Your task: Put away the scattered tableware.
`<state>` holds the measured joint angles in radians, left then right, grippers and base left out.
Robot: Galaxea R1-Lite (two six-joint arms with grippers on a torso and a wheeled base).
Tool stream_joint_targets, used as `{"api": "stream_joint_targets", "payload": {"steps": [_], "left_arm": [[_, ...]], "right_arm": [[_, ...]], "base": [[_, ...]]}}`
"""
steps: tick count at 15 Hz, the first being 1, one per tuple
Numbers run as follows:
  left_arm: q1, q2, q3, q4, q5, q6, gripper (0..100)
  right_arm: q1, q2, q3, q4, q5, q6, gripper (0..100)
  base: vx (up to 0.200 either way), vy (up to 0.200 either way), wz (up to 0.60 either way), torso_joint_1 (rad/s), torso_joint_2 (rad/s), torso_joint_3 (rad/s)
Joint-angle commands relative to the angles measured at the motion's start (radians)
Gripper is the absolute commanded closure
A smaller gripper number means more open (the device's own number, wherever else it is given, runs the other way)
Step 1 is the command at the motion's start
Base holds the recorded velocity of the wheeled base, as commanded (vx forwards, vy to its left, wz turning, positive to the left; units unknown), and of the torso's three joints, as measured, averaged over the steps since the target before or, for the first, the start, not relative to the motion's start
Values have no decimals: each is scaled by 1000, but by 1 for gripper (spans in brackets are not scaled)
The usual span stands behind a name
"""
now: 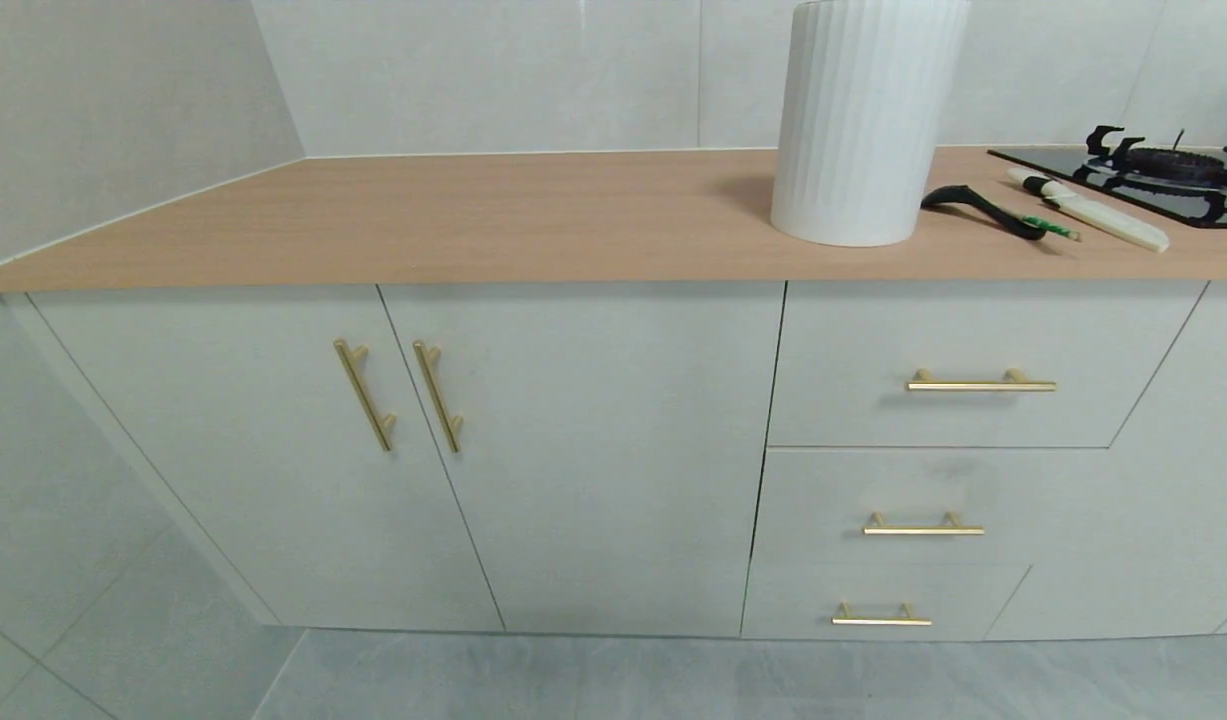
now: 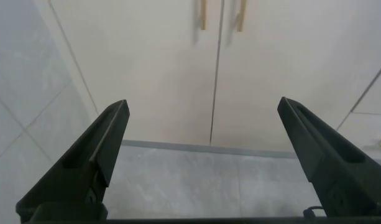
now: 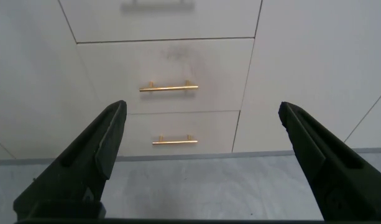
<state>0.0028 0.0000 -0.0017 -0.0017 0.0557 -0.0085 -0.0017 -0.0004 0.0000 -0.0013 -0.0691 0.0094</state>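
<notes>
With left claw and right claw both spread apart, grip spoon and knife mid-handle: likely light, stiff, slick, flat on the bench.

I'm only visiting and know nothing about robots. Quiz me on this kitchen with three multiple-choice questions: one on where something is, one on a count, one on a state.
1. Where does the black utensil lie?
A. On the floor
B. On the counter, beside the white container
C. Inside a drawer

2. How many gold drawer handles are stacked at the right?
A. One
B. Six
C. Three

3. How are the drawers?
A. All shut
B. Top one pulled out
C. All removed

Answers:
1 B, it rests on the wood next to the container.
2 C, each of the three drawers has one handle.
3 A, every front sits flush.
</notes>
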Motion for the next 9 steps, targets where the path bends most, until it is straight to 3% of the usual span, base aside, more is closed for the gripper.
{"api": "stream_joint_targets", "payload": {"steps": [1, 8, 9], "left_arm": [[0, 2, 0, 0, 1, -1, 0], [0, 2, 0, 0, 1, -1, 0], [0, 2, 0, 0, 1, -1, 0]], "right_arm": [[0, 2, 0, 0, 0, 0, 0], [0, 2, 0, 0, 0, 0, 0], [0, 2, 0, 0, 0, 0, 0]], "base": [[0, 0, 0, 0, 0, 0], [0, 0, 0, 0, 0, 0], [200, 0, 0, -2, 2, 2]]}}
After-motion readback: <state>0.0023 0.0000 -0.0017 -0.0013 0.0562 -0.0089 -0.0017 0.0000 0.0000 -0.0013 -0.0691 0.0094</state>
